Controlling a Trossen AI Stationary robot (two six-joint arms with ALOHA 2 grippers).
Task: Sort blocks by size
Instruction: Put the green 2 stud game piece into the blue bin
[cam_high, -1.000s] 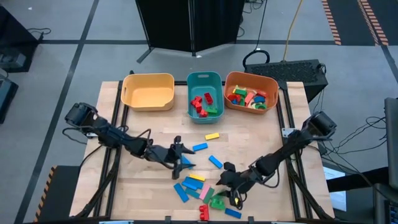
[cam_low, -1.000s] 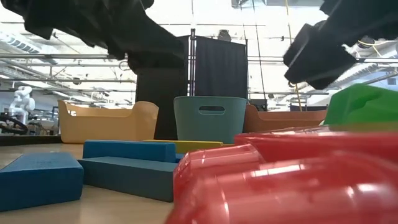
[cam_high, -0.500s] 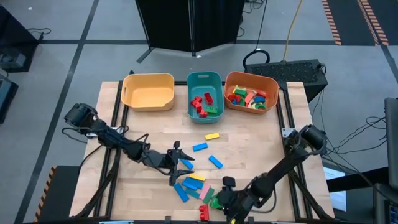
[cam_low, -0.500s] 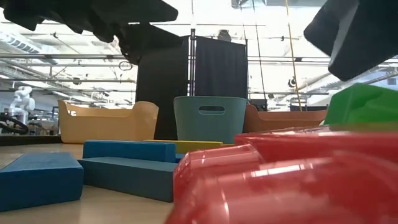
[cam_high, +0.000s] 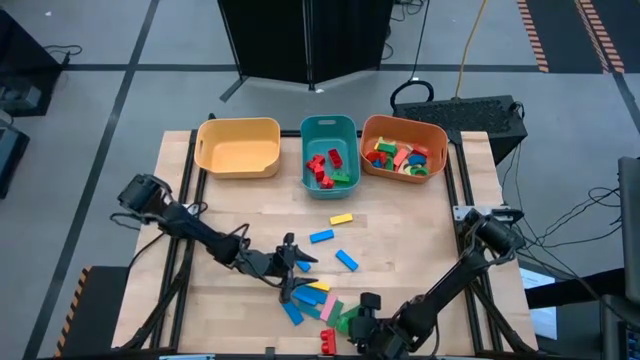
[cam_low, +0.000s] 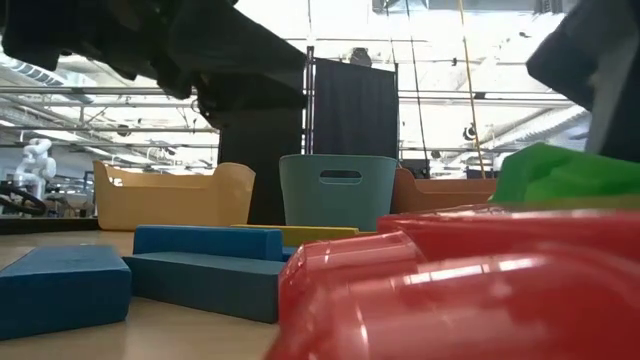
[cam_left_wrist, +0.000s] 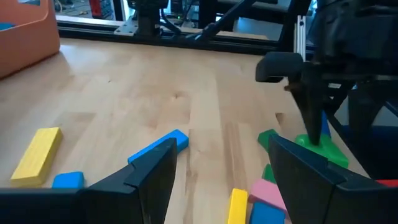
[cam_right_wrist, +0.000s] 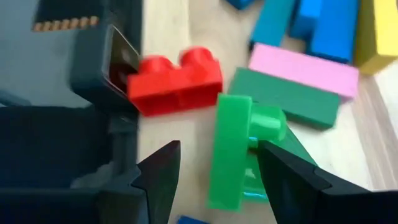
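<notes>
Blocks (cam_high: 318, 298) mostly lie piled near the table (cam_high: 400, 230) front edge. Right pincer (cam_right_wrist: 211, 180) is spread around a green block (cam_right_wrist: 233, 152), not squeezing it, while the left pincer (cam_left_wrist: 221, 174) hangs open over the pile.

Robotics lab: metal racking (cam_low: 100, 95), white robot (cam_low: 35, 160) behind.
</notes>
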